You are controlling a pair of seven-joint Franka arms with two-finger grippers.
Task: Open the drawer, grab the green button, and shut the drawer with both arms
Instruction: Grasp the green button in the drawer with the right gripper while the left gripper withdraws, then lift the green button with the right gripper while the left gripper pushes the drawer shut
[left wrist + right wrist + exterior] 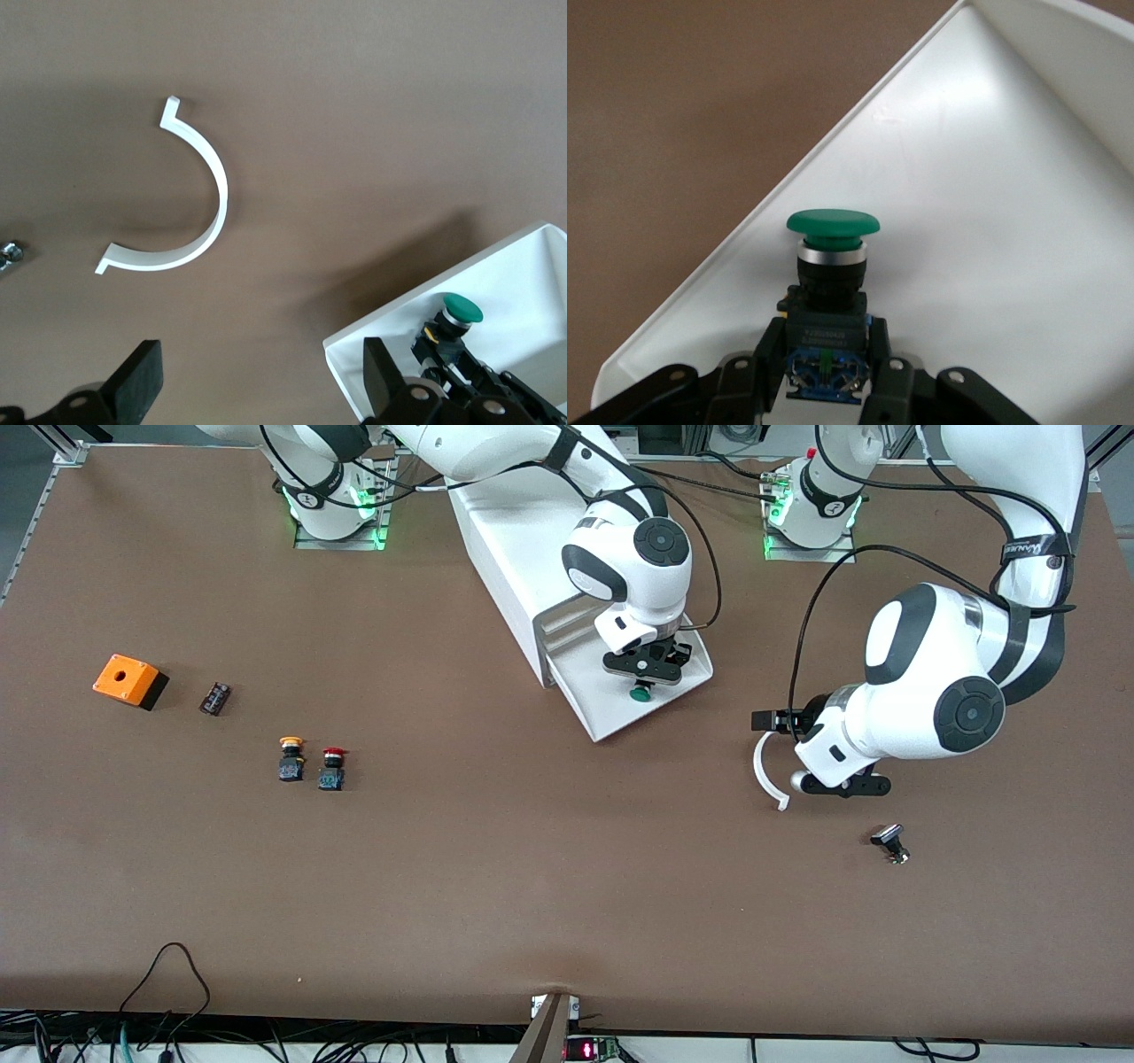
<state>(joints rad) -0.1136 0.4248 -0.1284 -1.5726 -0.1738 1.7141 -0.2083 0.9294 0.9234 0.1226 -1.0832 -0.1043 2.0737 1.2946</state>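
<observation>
Right gripper [826, 372] clamps button [832, 223]; over drawer [992, 221].

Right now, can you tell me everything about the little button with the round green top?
The small pushbutton with the round green mushroom cap has a silver ring, black body and blue base. The right gripper clamps its body, holding it over the open white tray drawer, cap pointing away from the gripper.

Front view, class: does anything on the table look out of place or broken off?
Yes: a curved white strip lies loose on the table beneath the left gripper, toward the left arm's end, looking like a detached part.
</observation>
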